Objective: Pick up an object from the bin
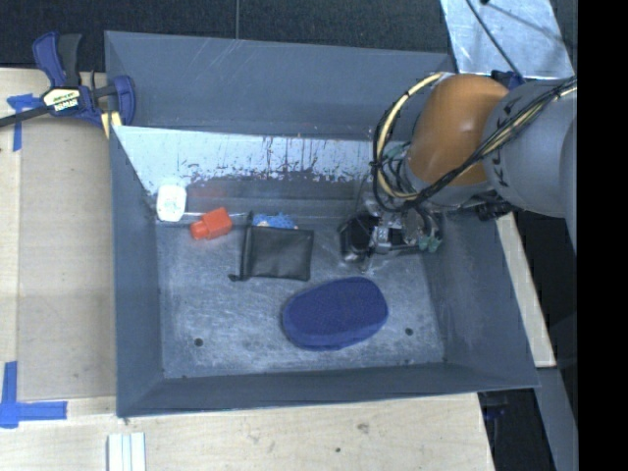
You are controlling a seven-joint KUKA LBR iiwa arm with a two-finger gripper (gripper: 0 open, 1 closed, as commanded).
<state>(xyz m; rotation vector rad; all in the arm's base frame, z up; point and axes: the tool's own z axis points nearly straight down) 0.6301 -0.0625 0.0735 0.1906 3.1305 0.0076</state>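
Fingers of the two-finger gripper [365, 238] sit low over the right rear of the grey metal bin [137, 302], seen partly against the wrist hardware. Whether they are spread or closed cannot be told, and nothing is seen held between them. The nearest candidate is the dark blue oval fabric-looking pad [334, 312], lying flat on the bin floor just in front of the gripper, towards the front wall and apart from everything else. Judged by its matt, slightly domed surface, this pad is probably light, soft and compliant. It should not be fragile or slippery, but it may fold or sag when lifted. Its long axis looks too wide for a straight grasp, so grip across the short axis near the middle. Alternatively, pinch the raised rear edge closest to the gripper, pressing down enough to gather material. The second candidate, a black flat rectangular pouch [278, 253], lies to the gripper's left on the floor. It appears thin and limp with little height to close on, so only an edge pinch is likely to succeed. A small blue piece [275, 222] touches the pouch's rear edge. A small orange-red block [211, 225] and a white cap-like piece [171, 202] lie well apart at the left rear and probably handle as rigid, light items.
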